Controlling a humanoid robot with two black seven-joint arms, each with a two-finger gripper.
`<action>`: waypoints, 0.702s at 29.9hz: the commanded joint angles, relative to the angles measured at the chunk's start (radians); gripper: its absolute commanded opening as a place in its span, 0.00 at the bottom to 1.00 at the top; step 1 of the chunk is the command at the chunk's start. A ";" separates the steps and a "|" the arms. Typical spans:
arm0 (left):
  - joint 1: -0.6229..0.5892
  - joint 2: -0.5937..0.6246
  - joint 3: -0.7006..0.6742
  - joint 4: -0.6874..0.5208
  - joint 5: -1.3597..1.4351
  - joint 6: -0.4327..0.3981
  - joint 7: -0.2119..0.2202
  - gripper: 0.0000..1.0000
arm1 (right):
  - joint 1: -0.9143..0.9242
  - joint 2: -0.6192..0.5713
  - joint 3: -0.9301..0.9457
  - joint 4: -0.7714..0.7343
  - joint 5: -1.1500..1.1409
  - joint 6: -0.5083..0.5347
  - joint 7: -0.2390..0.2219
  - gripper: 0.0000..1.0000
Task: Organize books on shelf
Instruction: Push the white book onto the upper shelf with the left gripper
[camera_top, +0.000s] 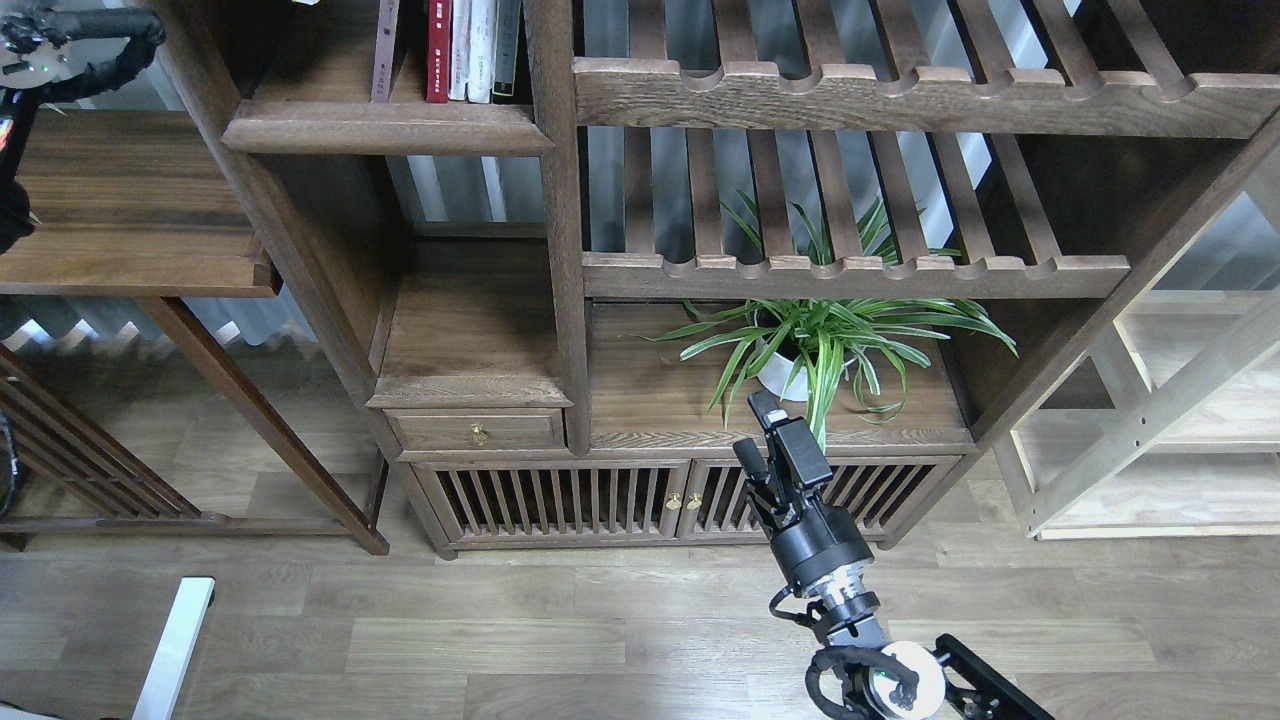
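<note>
**Books upright on the upper shelf, right arm low by the cabinet**

Standing in a row at the top of the head view, the books (470, 50) sit upright on the dark-brown shelf (385, 128), pressed against the post on its right end. A red spine is leftmost of the tight group, then pale ones, then a dark greenish one; a thin brownish volume (384, 50) leans apart to their left. Their tops are cut off by the frame edge.

Lower down, the right gripper (768, 435) points up in front of the slatted cabinet doors (560, 500), just below a potted spider plant (820, 340). Its two fingers stand slightly apart and hold nothing.

At the upper left corner, a black part of the left arm (80, 40) shows; its gripper is outside the frame, so its state cannot be told.
</note>
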 joint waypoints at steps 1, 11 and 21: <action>0.003 0.006 0.033 0.024 0.000 0.000 -0.061 0.00 | -0.012 0.000 0.000 0.000 0.002 0.000 -0.002 1.00; 0.001 -0.036 0.064 0.149 -0.011 0.000 -0.195 0.00 | -0.044 0.000 0.008 0.000 0.005 0.000 0.001 1.00; 0.014 -0.079 0.130 0.243 -0.049 -0.034 -0.327 0.01 | -0.067 0.000 0.028 0.002 0.019 0.000 0.001 1.00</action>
